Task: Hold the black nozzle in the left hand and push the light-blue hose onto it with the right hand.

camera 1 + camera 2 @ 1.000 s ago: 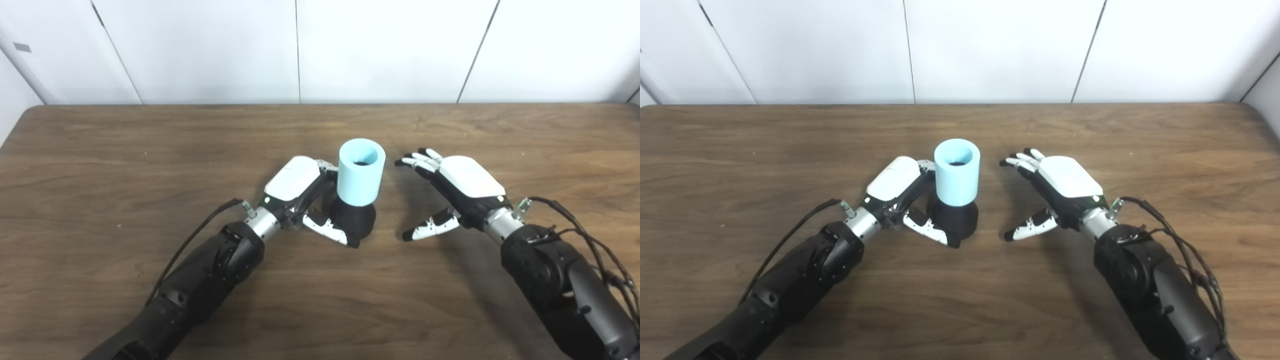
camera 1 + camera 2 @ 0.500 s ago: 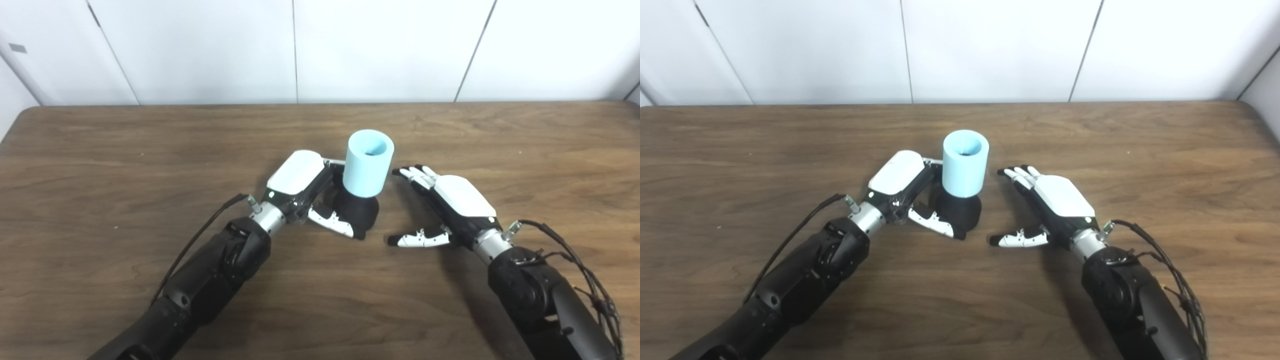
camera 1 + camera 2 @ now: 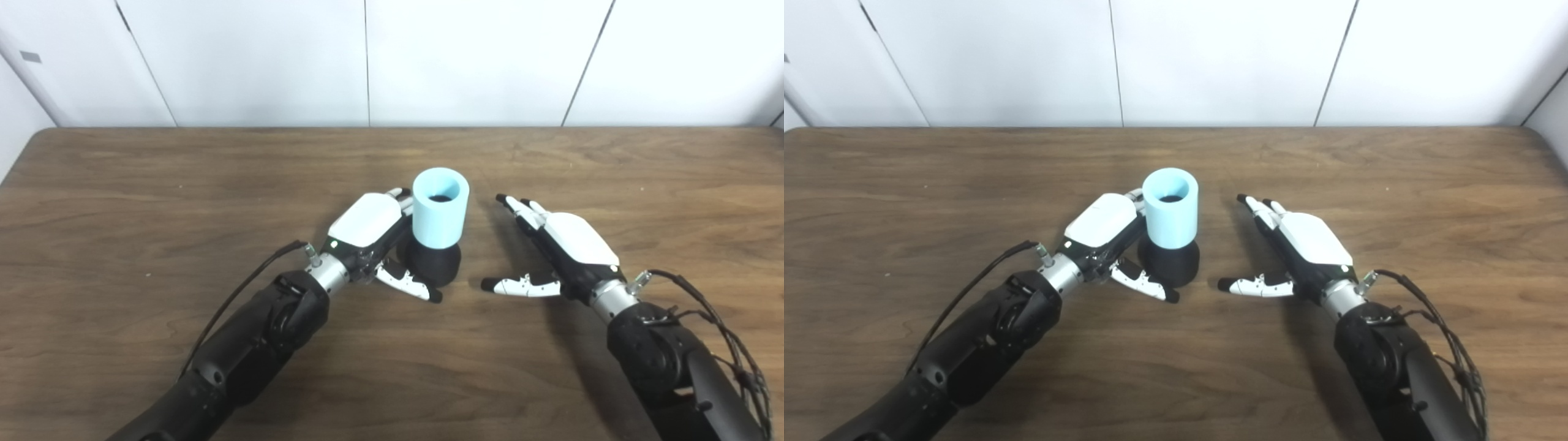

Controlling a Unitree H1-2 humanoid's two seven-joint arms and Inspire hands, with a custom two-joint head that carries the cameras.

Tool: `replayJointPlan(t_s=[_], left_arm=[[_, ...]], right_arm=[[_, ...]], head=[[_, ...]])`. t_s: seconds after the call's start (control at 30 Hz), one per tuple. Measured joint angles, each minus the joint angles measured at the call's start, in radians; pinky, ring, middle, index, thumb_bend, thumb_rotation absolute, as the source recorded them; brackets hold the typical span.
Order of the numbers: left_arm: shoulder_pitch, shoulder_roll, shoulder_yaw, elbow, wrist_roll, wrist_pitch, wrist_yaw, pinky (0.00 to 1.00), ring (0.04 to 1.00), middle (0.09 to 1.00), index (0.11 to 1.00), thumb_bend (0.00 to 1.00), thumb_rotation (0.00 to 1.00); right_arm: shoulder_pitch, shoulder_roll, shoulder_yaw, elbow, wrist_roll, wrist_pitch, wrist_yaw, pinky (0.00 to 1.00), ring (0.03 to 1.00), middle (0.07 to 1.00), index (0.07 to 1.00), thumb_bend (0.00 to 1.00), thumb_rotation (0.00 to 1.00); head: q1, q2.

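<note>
White wall panels (image 3: 478,61) back a brown wooden table (image 3: 122,184). Near its middle the black nozzle (image 3: 436,264) sits on the wood with the light-blue hose (image 3: 440,208) standing upright on top of it, open end up. The left hand (image 3: 373,236) is just to their left, its thumb reaching along the nozzle's near side and its fingers behind the hose; whether it grips cannot be told. To the right, apart from both, the right hand (image 3: 560,245) is spread open and empty.
</note>
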Motion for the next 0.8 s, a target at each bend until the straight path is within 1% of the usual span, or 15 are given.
replayJointPlan(t_s=[0.1, 0.2, 0.23, 0.27, 0.43, 0.6, 0.7, 0.8], left_arm=[[0.000, 0.000, -0.006, -0.011, 0.018, 0.014, -0.009, 0.98, 1.000, 0.999, 0.971, 0.99, 0.25], [0.000, 0.000, -0.011, -0.018, 0.027, 0.028, -0.034, 0.99, 1.000, 1.000, 0.980, 0.99, 0.25], [0.000, 0.000, -0.016, -0.016, 0.028, 0.044, -0.063, 0.99, 1.000, 1.000, 0.982, 0.99, 0.25], [0.003, 0.000, -0.023, -0.002, 0.032, 0.083, -0.096, 0.99, 1.000, 1.000, 0.983, 0.99, 0.24], [-0.006, -0.005, -0.027, -0.010, 0.068, 0.123, -0.130, 1.00, 1.000, 1.000, 1.000, 1.00, 0.25], [-0.005, -0.012, -0.021, -0.023, 0.087, 0.156, -0.156, 1.00, 1.000, 1.000, 1.000, 1.00, 0.26], [-0.003, -0.012, -0.010, -0.040, 0.095, 0.171, -0.177, 1.00, 1.000, 1.000, 1.000, 1.00, 0.27], [-0.002, -0.011, 0.004, -0.061, 0.103, 0.198, -0.206, 1.00, 1.000, 1.000, 1.000, 1.00, 0.28]], right_arm=[[0.000, 0.000, -0.004, 0.000, 0.006, 0.000, 0.000, 0.93, 0.972, 0.956, 0.993, 0.60, 0.56], [0.000, 0.000, -0.005, 0.000, 0.009, 0.000, 0.000, 0.94, 0.978, 0.957, 0.997, 0.60, 0.56], [0.000, 0.000, -0.005, 0.000, 0.011, 0.000, 0.000, 0.94, 0.978, 0.958, 0.997, 0.60, 0.56], [0.000, 0.001, -0.005, 0.000, 0.014, 0.000, 0.000, 0.94, 0.981, 0.960, 0.999, 0.60, 0.56], [0.003, 0.001, -0.021, -0.001, 0.022, 0.000, 0.000, 0.95, 0.990, 0.971, 1.000, 0.61, 0.58], [0.003, 0.001, -0.030, -0.007, 0.023, 0.000, 0.000, 0.95, 0.998, 0.979, 1.000, 0.62, 0.58], [0.003, 0.000, -0.032, -0.008, 0.025, 0.000, 0.000, 0.95, 0.991, 0.981, 1.000, 0.67, 0.59], [0.003, 0.000, -0.035, -0.008, 0.028, -0.001, 0.000, 0.95, 0.990, 0.984, 1.000, 0.69, 0.59]], head=[[0.000, 0.000], [0.000, 0.000], [-0.002, 0.003], [-0.002, 0.003], [0.000, 0.003], [0.003, 0.002], [0.005, 0.000], [0.008, 0.000]])
